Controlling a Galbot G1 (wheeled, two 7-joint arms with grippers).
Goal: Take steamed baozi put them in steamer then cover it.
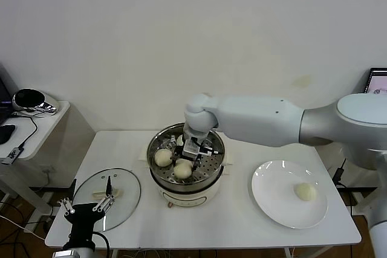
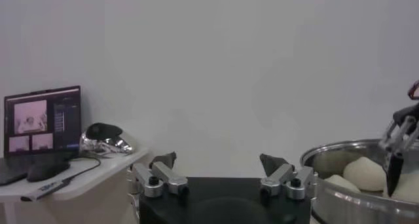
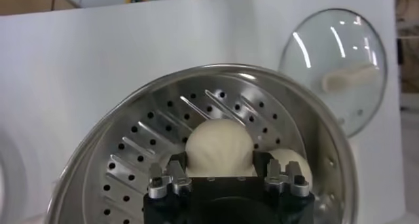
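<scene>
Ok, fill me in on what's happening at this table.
The right hand is down inside the steamer, its fingers either side of a baozi. Two more buns sit in the basket, and one waits on the white plate. The glass cover lies on the table by the open, idle left hand.

A white table (image 1: 242, 228) stands against a plain pale wall (image 1: 181, 28). On the table's right half lies a flat white round plate (image 1: 272, 200). To the left, apart from the table, is a higher white side desk (image 1: 45, 126) carrying a shiny chrome and black helmet-like object (image 1: 31, 101), a dark mouse (image 1: 5, 131) and a cable. A lit monitor (image 2: 42, 124) sits on that desk. Another screen edge (image 1: 378, 81) shows far right.
</scene>
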